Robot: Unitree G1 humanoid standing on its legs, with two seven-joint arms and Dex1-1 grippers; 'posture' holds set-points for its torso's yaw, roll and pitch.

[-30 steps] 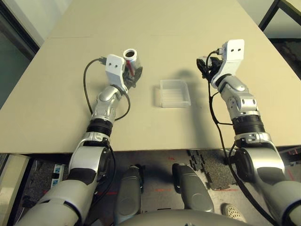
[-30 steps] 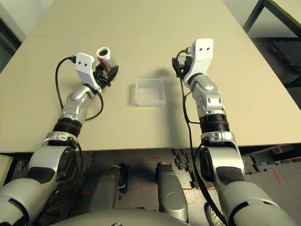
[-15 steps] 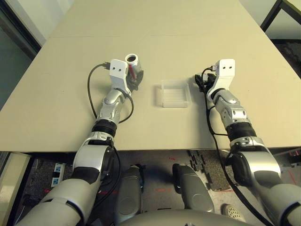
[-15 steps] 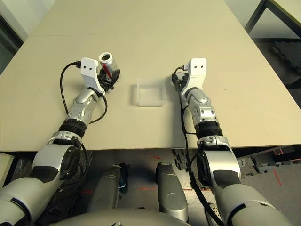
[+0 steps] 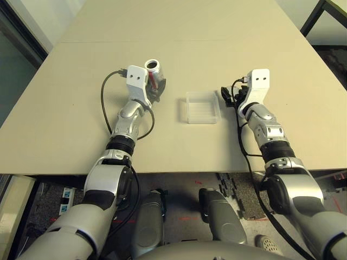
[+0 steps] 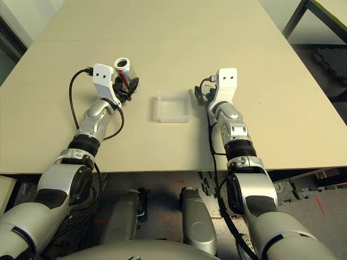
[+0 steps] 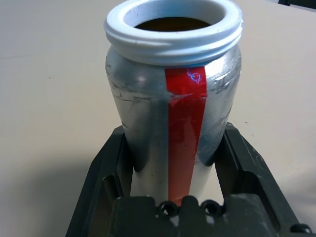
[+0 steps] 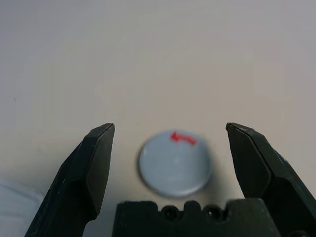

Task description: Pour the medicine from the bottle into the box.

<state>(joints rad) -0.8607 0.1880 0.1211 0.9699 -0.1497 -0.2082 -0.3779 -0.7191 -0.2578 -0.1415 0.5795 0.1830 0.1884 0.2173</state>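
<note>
Beige bench (image 5: pixel 179 32), bare and matte, dark floor past its far right corner.

Left tool (image 7: pixel 173 197): black fingers (image 7: pixel 106 170) clamped on the lower body of the bottle (image 7: pixel 173 113), one either side. Bottle upright, silver-grey, red strip down its front, white threaded rim, mouth uncovered, dark inside. From overhead it stands above the bench, left of centre, at the end of the left forearm.

Right tool (image 8: pixel 170 148): jaws spread wide, nothing between the pads. Flat round grey cap (image 8: pixel 175 163) with a red mark lies on the bench in the gap between the fingers; cannot tell whether either finger touches it. From overhead this tool sits low, just right of the box.

Box (image 5: pixel 201 106): clear shallow square tray, flat on the bench between the two tools, nearer the right one, apart from the bottle. Empty.

Black cables loop off both wrists.
</note>
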